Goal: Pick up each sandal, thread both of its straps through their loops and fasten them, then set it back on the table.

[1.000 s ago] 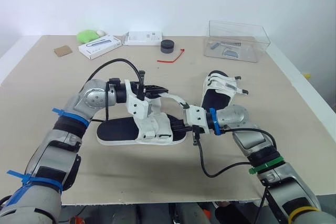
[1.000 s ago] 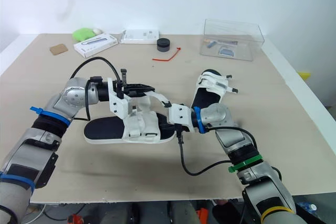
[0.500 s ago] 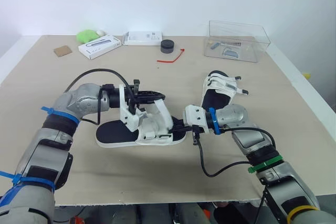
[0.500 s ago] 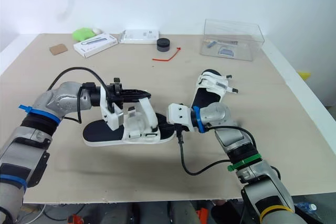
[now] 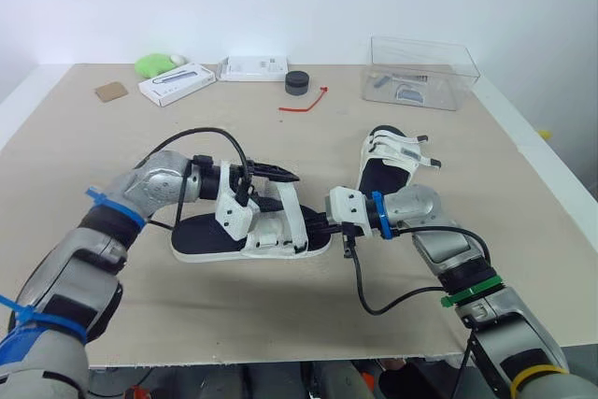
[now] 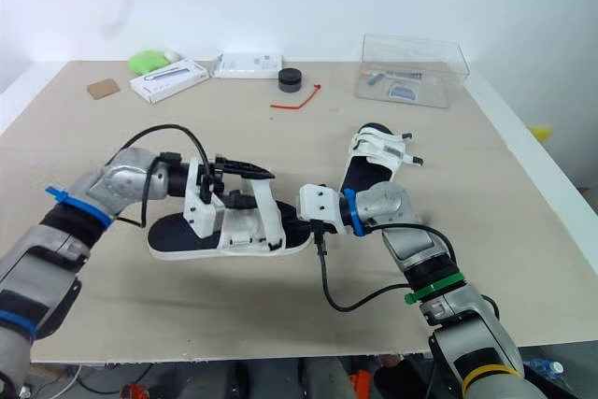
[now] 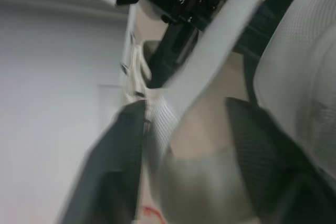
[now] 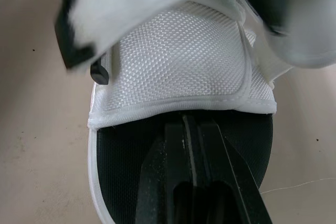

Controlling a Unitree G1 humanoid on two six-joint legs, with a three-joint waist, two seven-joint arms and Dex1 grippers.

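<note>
The near sandal [image 5: 245, 236] lay flat on the tabletop [image 5: 84, 151] just left of the frame's centre, its black footbed facing up and its white mesh upper toward its right end. The left gripper [image 5: 283, 188] hovered just above that upper, at a loose white strap [image 7: 220, 40] that ran slantwise close across the left wrist view. This gripper was open, not clamped on the strap. The right gripper [image 8: 191, 124] came in from the right at the sandal's toe end. Its two black fingers were pressed together with nothing between them, and their tips lay over the footbed at the edge of the mesh upper.

The second sandal [image 5: 389, 167] lay right of centre, apart from the first, its straps sticking out to the right.

Along the far edge of the tabletop, from upper left to upper right, were:
- a brown card [image 5: 111, 91]
- a green object [image 5: 152, 65]
- two white boxes [image 5: 177, 82]
- a black round object [image 5: 297, 82]
- a red tie [image 5: 306, 104]
- a clear plastic box [image 5: 425, 73]
</note>
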